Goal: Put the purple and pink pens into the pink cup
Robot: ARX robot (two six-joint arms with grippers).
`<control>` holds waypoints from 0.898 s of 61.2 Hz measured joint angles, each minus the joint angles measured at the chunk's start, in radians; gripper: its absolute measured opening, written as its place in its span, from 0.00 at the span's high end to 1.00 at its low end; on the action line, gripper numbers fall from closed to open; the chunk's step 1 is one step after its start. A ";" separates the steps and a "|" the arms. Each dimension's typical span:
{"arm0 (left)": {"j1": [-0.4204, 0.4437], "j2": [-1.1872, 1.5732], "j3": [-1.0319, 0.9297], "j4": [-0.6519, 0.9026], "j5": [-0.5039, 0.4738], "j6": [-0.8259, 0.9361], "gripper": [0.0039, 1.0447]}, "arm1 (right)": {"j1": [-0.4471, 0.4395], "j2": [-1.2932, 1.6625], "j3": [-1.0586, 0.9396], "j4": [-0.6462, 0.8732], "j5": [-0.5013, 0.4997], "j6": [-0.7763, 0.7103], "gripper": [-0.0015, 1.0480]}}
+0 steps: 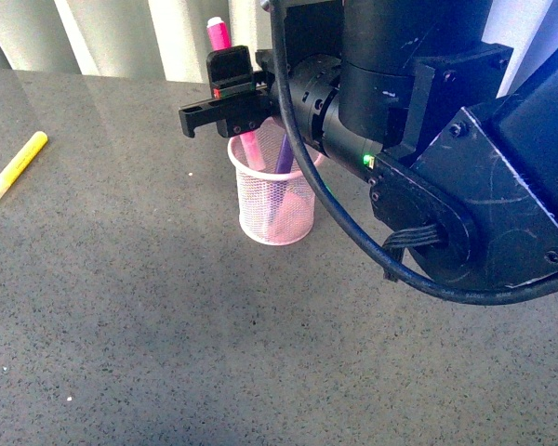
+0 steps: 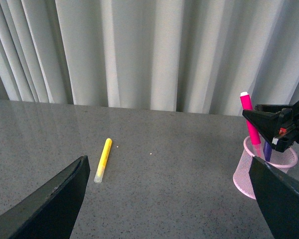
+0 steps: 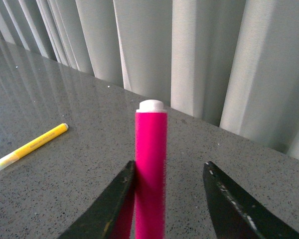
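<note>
Right wrist view — right claw (image 3: 167, 199) spread, pink pen (image 3: 150, 169) touching one finger, upright in pink cup (image 1: 277, 200) — left claw (image 2: 169, 199) wide.

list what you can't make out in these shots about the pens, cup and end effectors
- Front view: the right arm covers the cup's right rim and most of the purple pen.
- Right wrist view: the pink pen is cut off by the bottom edge.
- Left wrist view: the left end effector base is out of frame.
</note>
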 joint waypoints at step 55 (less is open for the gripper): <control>0.000 0.000 0.000 0.000 0.001 0.000 0.06 | -0.236 -0.665 -0.375 -0.603 0.398 -0.014 0.07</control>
